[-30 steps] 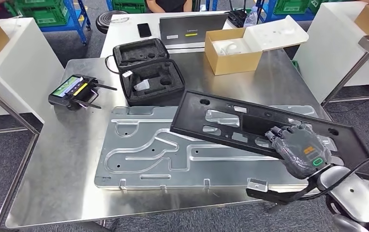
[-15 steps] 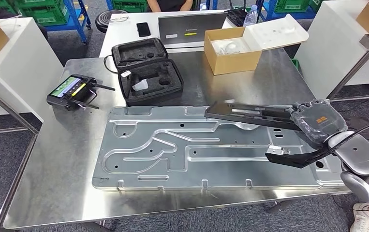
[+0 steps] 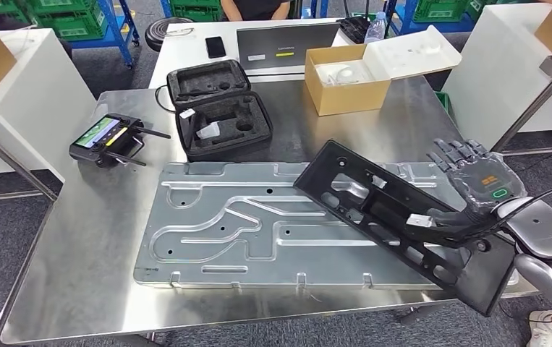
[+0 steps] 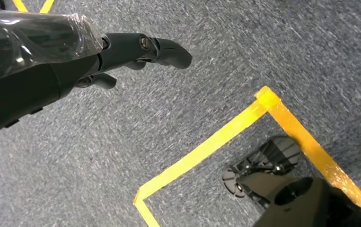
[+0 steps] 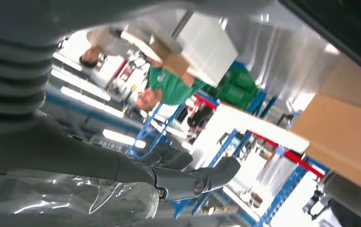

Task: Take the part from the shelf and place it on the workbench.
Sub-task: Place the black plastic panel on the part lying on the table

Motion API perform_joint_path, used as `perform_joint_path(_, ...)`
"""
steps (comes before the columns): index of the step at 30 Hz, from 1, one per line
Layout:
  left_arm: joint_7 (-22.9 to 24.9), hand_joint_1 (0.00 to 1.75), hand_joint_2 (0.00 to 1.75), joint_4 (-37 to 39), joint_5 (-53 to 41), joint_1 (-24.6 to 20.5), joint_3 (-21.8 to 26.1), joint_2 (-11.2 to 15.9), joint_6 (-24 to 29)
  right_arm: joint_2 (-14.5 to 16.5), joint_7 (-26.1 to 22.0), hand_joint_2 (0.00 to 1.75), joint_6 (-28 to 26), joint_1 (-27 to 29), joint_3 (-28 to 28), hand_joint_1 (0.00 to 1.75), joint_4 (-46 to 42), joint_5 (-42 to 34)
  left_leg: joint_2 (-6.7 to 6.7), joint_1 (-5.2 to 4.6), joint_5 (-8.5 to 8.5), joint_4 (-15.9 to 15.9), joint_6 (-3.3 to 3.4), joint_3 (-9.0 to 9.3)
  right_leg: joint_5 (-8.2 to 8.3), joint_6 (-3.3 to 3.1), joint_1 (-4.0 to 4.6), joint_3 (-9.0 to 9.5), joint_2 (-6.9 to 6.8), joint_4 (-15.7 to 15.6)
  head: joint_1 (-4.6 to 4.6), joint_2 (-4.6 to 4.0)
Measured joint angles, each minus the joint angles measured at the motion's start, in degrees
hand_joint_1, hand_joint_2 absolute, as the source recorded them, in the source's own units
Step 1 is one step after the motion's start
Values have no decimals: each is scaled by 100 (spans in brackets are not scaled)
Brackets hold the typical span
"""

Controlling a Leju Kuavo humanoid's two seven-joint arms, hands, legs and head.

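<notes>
— Black plastic, long and flat with cut-outs: that is the part [image 3: 403,220], lying tilted across the near right corner of the steel workbench [image 3: 77,289], one end past the edge. Whether it bears on anything underneath I cannot tell.

— What is below it?

— An embossed grey metal plate [image 3: 244,224] with grooves and small holes, flat on the bench, stretching away to the left of the right hand [image 3: 479,181].

— And beyond?

— Well past the hand's fingertips, an open cardboard box [image 3: 345,83] with a white insert. Far to its left, an open foam-lined black case [image 3: 218,108], then a handheld controller [image 3: 106,139] with a lit screen.

— The hand itself?

— The right hand is raised just beyond the part's upper edge, fingers spread and straight, gripping nothing. A dark bracket under its wrist crosses over the part. The left hand [image 4: 50,56] hangs over grey carpet with yellow tape [image 4: 216,142], fingers loosely extended, holding nothing.
</notes>
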Motion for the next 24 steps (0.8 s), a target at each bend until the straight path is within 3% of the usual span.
perform_joint_path(3, -1, 0, 0, 0, 3, 7, 0, 1, 2, -17, 34, 0, -74, 46, -22, 0, 8, -78, 13, 25, -117, 152, -67, -67, 22, -129, 2, -15, -8, 2, -4, 0)
perform_joint_path(4, -5, 0, 0, 0, 4, 4, 0, 0, 2, -26, 45, 0, -94, 52, -40, 0, 8, -92, 20, 31, -269, 406, -87, -179, 32, -160, 1, -16, -14, -2, -5, 0)
perform_joint_path(6, -16, 0, 0, 0, 4, 2, 0, -1, 3, -37, 60, 0, -128, 80, -73, 0, 8, -122, 27, 31, -672, 1235, -111, -552, 35, -193, 18, -23, -23, 1, -9, 0)
perform_joint_path(8, -26, 0, 0, 0, 4, 10, 0, -2, 3, -37, 69, 0, -147, 125, -81, 0, 8, -149, 28, 23, -856, 1831, -95, -838, 34, -207, 50, -27, -27, 2, -9, 0)
perform_joint_path(9, -30, 0, 0, 0, 4, 12, 0, -2, 3, -37, 74, 0, -154, 143, -86, 0, 8, -161, 27, 11, -782, 1789, -67, -821, 33, -210, 66, -24, -25, 2, -9, 0)
perform_joint_path(10, -34, 0, 0, 0, 4, 11, 0, -1, 3, -39, 80, 0, -163, 156, -94, 0, 8, -165, 26, -8, -609, 1496, -25, -688, 32, -212, 82, -20, -22, 1, -9, 0)
perform_joint_path(12, -39, 0, 0, 0, 4, 3, 1, 3, 3, -44, 95, 0, -181, 170, -127, 0, 8, -171, 27, -67, -214, 583, 90, -262, 31, -210, 105, -16, -16, 1, -7, 0)
perform_joint_path(14, -42, 0, 0, 0, 5, -1, 2, 9, 3, -48, 107, 0, -193, 189, -157, 0, 8, -175, 31, -119, -40, 60, 153, -36, 37, -193, 111, -27, -19, -3, -5, 0)
perform_joint_path(16, -43, 0, 0, 0, 4, 4, 2, 10, 2, -57, 122, 0, -199, 229, -176, 0, 7, -170, 30, -132, -9, -5, 162, -26, 60, -150, 107, -36, -31, -28, -3, 0)
perform_joint_path(18, -39, 0, 0, 0, 4, 8, 2, 9, 1, -79, 146, 0, -207, 269, -219, 0, 5, -160, 30, -104, 58, -80, 189, 7, -26, -101, 97, -64, -41, 40, 1, 0)
perform_joint_path(20, -28, 0, 0, 0, 4, 3, 2, 10, 1, -92, 174, 0, -221, 293, -269, 0, 5, -154, 36, -78, 106, -141, 213, 35, -355, -56, 87, -251, -42, 515, 4, 0)
perform_joint_path(22, -15, 0, 0, 0, 4, 5, 2, 10, -4, -93, 199, 0, -229, 361, -300, 0, 5, -153, 40, -77, 114, -144, 223, 24, -724, -9, 82, -592, -42, 1304, 5, 0)
perform_joint_path(23, -10, 0, 0, 0, 4, 10, 2, 9, -7, -93, 210, 0, -230, 408, -315, 0, 5, -152, 43, -74, 115, -141, 224, 19, -791, 12, 74, -705, -42, 1561, 4, 0)
perform_joint_path(24, -8, 0, 0, 0, 4, 14, 2, 8, -9, -94, 223, 0, -230, 448, -333, 0, 5, -148, 44, -69, 114, -136, 223, 18, -739, 31, 62, -714, -43, 1599, 4, 0)
